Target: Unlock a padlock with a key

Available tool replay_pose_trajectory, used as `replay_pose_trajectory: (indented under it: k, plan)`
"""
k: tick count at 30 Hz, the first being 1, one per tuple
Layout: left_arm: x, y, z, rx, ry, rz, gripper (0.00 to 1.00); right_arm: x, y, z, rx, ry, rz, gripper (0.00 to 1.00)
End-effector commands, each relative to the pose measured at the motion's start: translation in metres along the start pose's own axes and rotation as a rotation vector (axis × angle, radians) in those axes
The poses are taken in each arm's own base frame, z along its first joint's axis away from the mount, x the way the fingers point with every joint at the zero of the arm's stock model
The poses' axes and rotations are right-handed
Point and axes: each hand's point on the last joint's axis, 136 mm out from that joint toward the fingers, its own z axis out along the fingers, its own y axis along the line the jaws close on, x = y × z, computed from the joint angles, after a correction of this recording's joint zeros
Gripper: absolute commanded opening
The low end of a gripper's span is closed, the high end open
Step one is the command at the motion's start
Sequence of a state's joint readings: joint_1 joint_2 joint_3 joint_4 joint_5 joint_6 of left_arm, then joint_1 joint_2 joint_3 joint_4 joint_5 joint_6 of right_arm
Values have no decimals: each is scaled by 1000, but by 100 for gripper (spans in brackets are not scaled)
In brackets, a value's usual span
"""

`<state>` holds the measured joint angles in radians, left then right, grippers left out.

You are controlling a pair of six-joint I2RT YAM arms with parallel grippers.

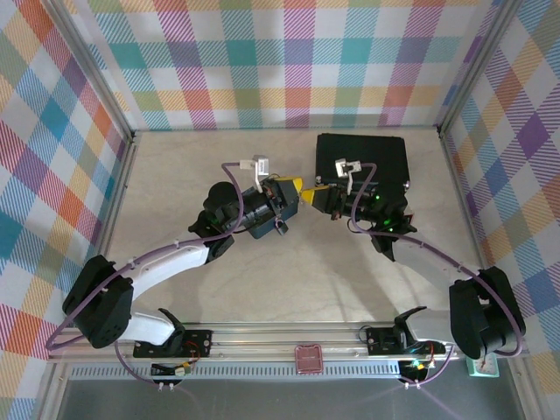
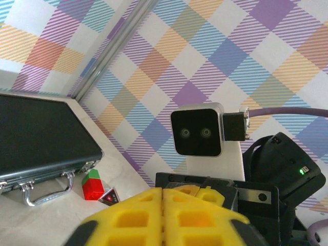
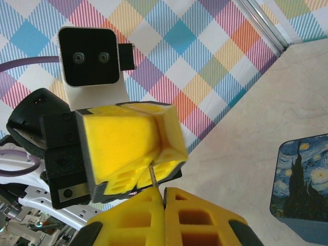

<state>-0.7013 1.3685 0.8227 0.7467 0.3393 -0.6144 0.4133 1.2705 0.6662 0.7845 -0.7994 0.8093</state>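
Observation:
My two grippers meet tip to tip above the middle of the table, the left gripper [image 1: 293, 188] facing the right gripper [image 1: 317, 197]. In the right wrist view my right gripper [image 3: 165, 197] is shut on a thin metal key [image 3: 152, 177]. The key's shaft runs up into the seam between the left gripper's yellow fingers [image 3: 128, 148]. The left gripper [image 2: 163, 197] is shut, pads pressed together. Only the key's other end is hidden between those pads. The right gripper's fingers [image 2: 205, 193] sit just to the right of the left ones.
A flat black case [image 1: 363, 162] lies at the back right, its handle and latches seen in the left wrist view [image 2: 41, 133]. A red-and-green block [image 2: 92, 185] lies near it. A blue-and-yellow painted tin [image 3: 302, 189] stands on the table. Plaid walls enclose three sides.

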Motion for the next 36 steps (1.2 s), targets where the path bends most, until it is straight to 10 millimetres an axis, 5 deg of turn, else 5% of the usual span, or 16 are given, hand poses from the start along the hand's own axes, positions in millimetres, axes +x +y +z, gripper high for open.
replay_pose_trajectory:
  k: [1, 2, 5, 12, 19, 23, 30, 36]
  plan:
    - [-19, -1, -10, -44, -74, 2, 60, 7, -11, -3, 72, 23, -39, 0]
    - [-23, 8, -16, -97, -94, -8, 75, 15, -21, -6, 129, 44, -38, 0]
    - [-32, 34, -34, -224, -138, -53, 90, 26, -38, -14, 233, 76, -65, 0]
    - [-3, 87, -59, -485, -57, -198, 91, 46, -65, -38, 456, 175, -139, 0]
    - [80, 107, -56, -617, 121, -303, 88, 54, -107, -82, 792, 227, -183, 0]
    - [109, 112, -34, -622, 178, -337, 88, 53, -127, -106, 966, 200, -153, 0]
    - [114, 118, 37, -540, 167, -350, 87, 49, -136, -132, 1123, 159, -123, 0]
    - [123, 155, 49, -609, 164, -361, 87, 51, -134, -144, 1165, 138, -99, 0]
